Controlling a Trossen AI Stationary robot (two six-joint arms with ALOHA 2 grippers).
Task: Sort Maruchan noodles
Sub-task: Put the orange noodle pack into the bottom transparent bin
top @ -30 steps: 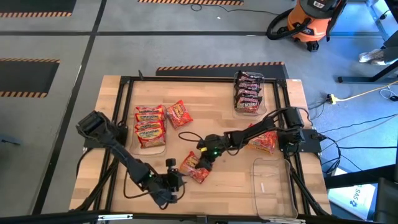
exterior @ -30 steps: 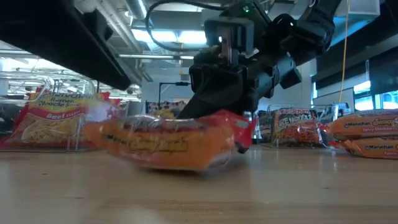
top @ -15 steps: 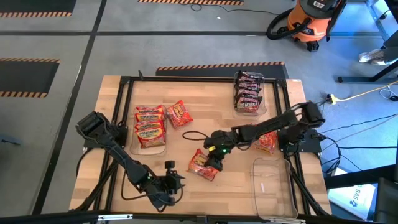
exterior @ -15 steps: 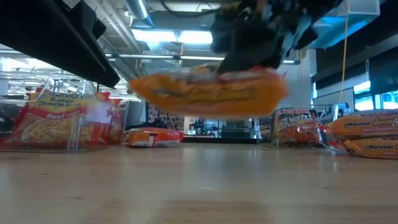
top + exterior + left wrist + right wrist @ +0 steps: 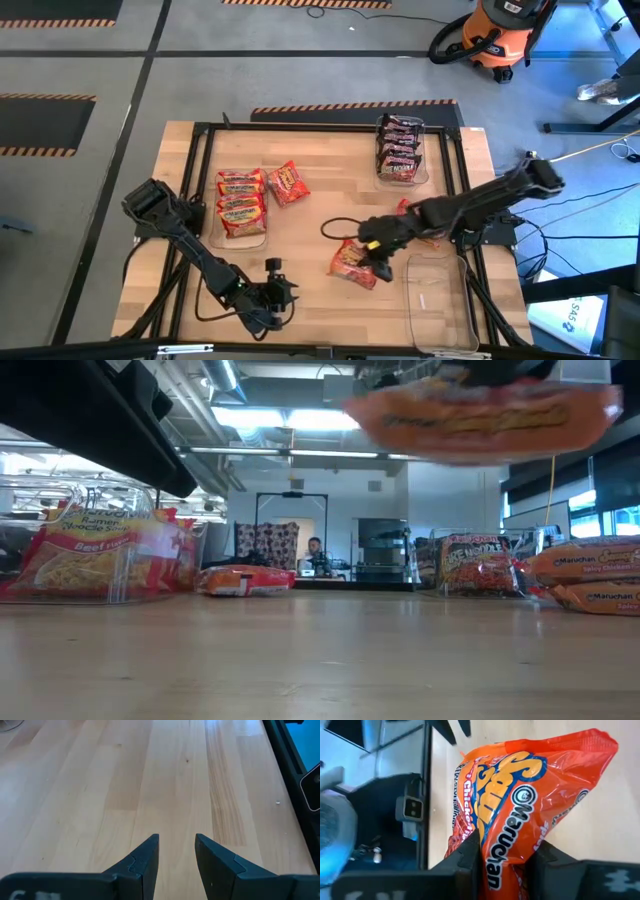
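My right gripper (image 5: pixel 376 256) is shut on an orange Maruchan packet (image 5: pixel 352 266), held high above the table in the low view (image 5: pixel 485 420) and filling the right wrist view (image 5: pixel 530 800). My left gripper (image 5: pixel 272 296) is open and empty near the table's near edge, over bare wood (image 5: pixel 176 855). Red-and-yellow packets (image 5: pixel 240 203) lie in a clear bin at the left, and one loose packet (image 5: pixel 288 183) lies on the wood beside it. Dark maroon packets (image 5: pixel 399 148) lie in a bin at the far side. More orange packets (image 5: pixel 428 228) lie partly under the right arm. My right gripper pinches the orange packet between its two fingers (image 5: pixel 470 852) at one long edge (image 5: pixel 505 857), on the side toward the table's right. The packet reaches out from the fingers toward the table's left. It is lifted clear of the table and roughly level.
An empty clear bin (image 5: pixel 436 296) stands at the near right, just right of the held packet. The black frame (image 5: pixel 200 180) runs around the table top. Bare wood lies in the middle and near left.
My right gripper has lifted the orange packet off the table and carried it up and toward the table's right edge, close to the empty clear bin. The packet has gone from lying on the wood to hanging clear above it.
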